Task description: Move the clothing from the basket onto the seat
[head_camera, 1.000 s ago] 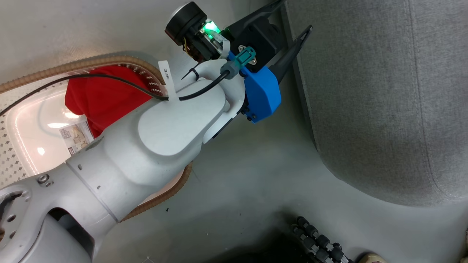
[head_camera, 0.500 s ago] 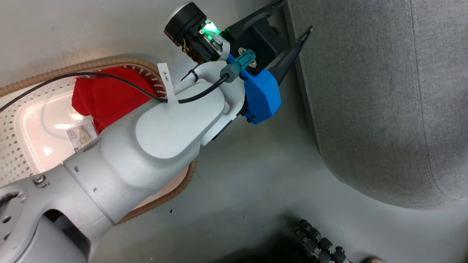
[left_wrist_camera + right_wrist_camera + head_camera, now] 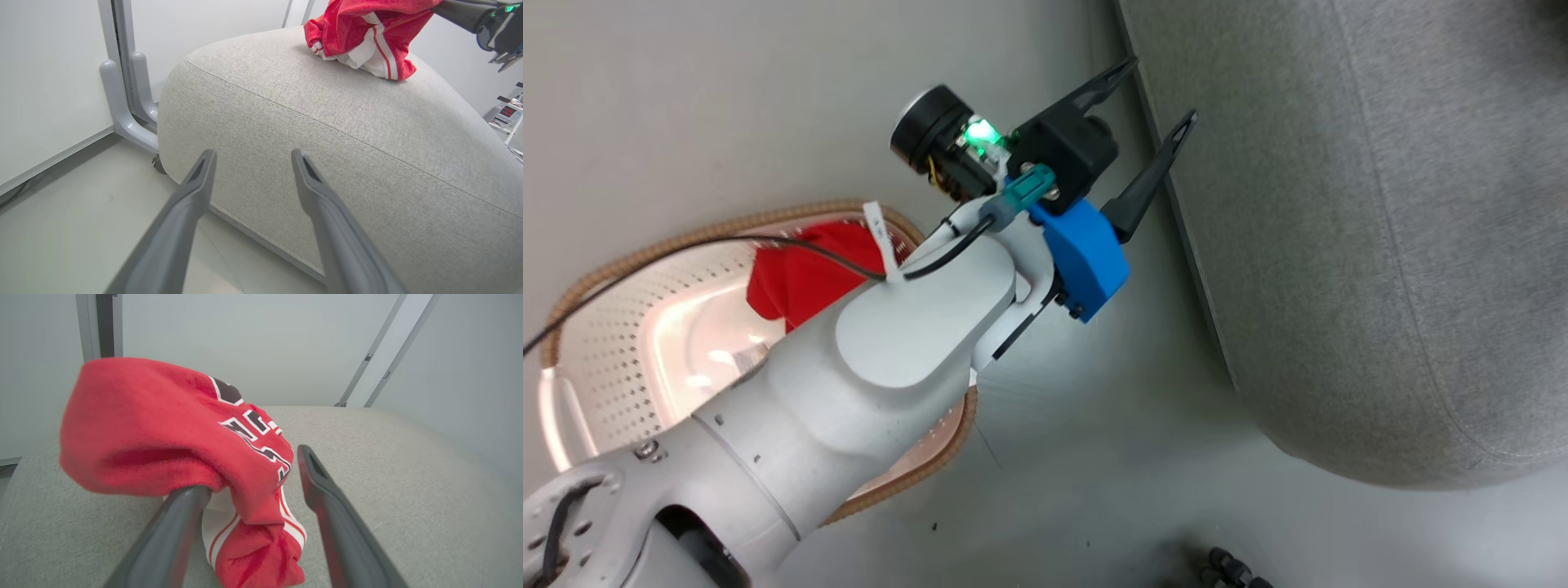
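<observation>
Clothing: one red bundle, black-and-white lettering on top and white trim beneath, lies on the seat top, near a rounded corner. Cannot tell whether it is one garment or two.

Right gripper: fingers spread and released, clamping nothing. The fabric drapes over one finger and sags into the gap.

A second red piece sits in the basket, against the far wall under the woven rim.

Judgement: task partly done. Seat has its first load and the basket is not yet emptied. At least one more pick and carry is left.

Left gripper: fingers released and empty. It hangs over the floor between basket and seat, pointing at the seat's side just below the seam.

Surroundings: a grey metal frame leg stands beside the seat's corner. A black cable runs across the basket mouth.

Obstructions: the left forearm crosses the basket's near rim and hides part of the inside, so more clothing underneath cannot be ruled out. Fabric hooked on the right finger may drag when that arm backs off.
</observation>
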Motion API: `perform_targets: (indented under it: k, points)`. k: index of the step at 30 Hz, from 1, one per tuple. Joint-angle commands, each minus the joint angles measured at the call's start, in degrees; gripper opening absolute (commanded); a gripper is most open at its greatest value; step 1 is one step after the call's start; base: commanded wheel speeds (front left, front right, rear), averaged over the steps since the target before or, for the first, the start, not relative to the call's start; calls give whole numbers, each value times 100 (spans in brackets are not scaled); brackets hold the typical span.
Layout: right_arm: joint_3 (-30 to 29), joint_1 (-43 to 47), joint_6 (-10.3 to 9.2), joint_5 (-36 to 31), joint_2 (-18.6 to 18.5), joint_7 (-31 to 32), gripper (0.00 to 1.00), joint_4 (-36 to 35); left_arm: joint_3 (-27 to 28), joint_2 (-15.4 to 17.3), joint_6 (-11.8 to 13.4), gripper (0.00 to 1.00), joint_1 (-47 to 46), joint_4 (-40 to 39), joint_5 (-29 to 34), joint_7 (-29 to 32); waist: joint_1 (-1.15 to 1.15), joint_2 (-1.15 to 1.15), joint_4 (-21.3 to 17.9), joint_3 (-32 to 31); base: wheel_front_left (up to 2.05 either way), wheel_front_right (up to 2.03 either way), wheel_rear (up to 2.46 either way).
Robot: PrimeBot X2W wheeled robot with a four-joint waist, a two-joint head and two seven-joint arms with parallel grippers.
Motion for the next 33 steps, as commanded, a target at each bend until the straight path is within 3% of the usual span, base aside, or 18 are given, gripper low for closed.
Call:
perform_targets:
  k: [1,9,21,33]
  points:
    - [62,215,-6,-33,22,-3,100,-138,70,12,-15,100,173,54,-62,-80,0,0,97,-464,0,0,0]
    - [555,1097,-6,-80,81,-3,100,-564,559,2,-37,100,843,169,-190,-183,0,0,378,-1391,0,0,0]
    - [1081,1898,-6,-39,261,-3,100,-1022,1800,135,21,100,2059,-324,278,-186,0,0,873,-2347,0,0,0]
    - [1774,2292,-6,-130,813,-3,100,-1676,3592,300,155,100,3546,-1185,1245,-186,0,0,1365,-3049,0,0,0]
